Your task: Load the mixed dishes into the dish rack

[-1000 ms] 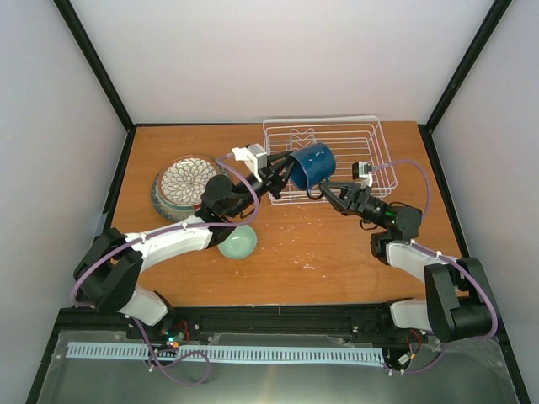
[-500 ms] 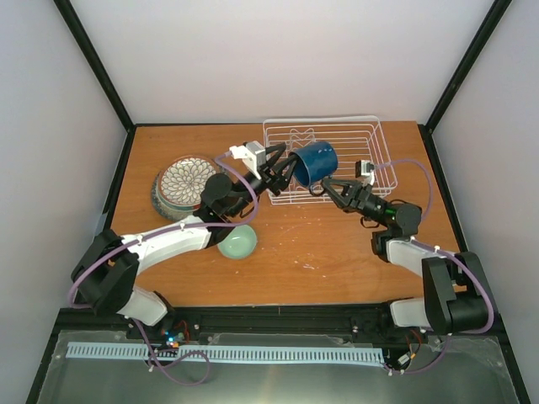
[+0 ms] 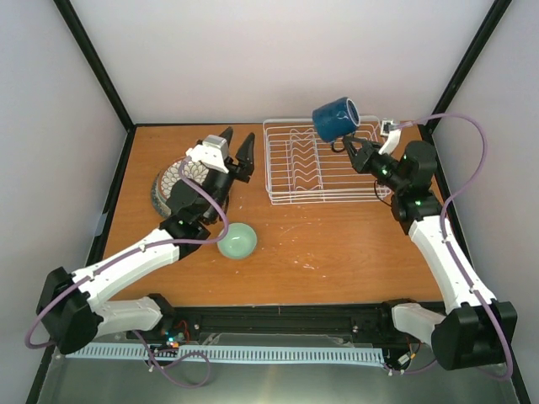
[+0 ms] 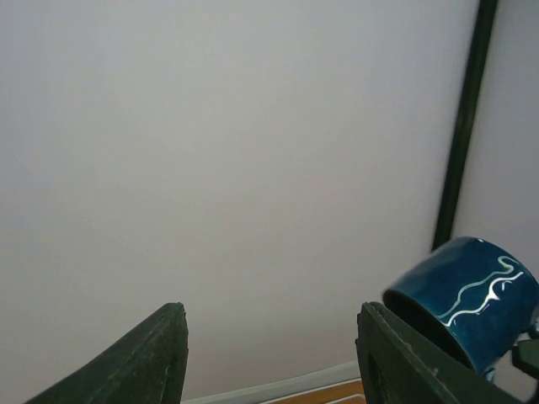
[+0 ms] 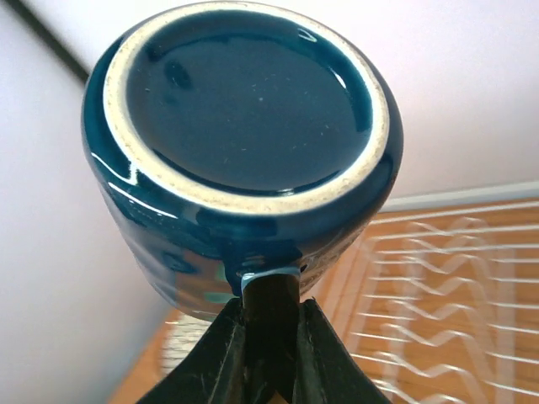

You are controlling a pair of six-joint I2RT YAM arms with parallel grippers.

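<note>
Pale green bowl [image 3: 237, 241] sits on the table at lower centre of the overhead view, outside the rack and untouched. Behind it, toward the left of the frame, note that your left gripper [image 3: 239, 138] has pulled back from the rack. It now hangs over the stacked plates [image 3: 171, 187], jaws spread wide and empty, pointed up at the back wall. A half-second ago that gripper carried the dark blue mug [image 3: 335, 119] over the rack's left side; the mug has since passed to the right gripper [image 3: 347, 143], whose fingers are pinched tight on the handle. The hand-over therefore appears complete. The mug is now raised at upper right of the frame, above the far right corner of the dish rack [image 3: 295, 172], tilted, with its base turned toward the right wrist camera. The right arm reaches steeply up from its base at lower right, wrist bent inward. No dish is in the rack; in my judgement, lowering the mug is the outstanding step.
</note>
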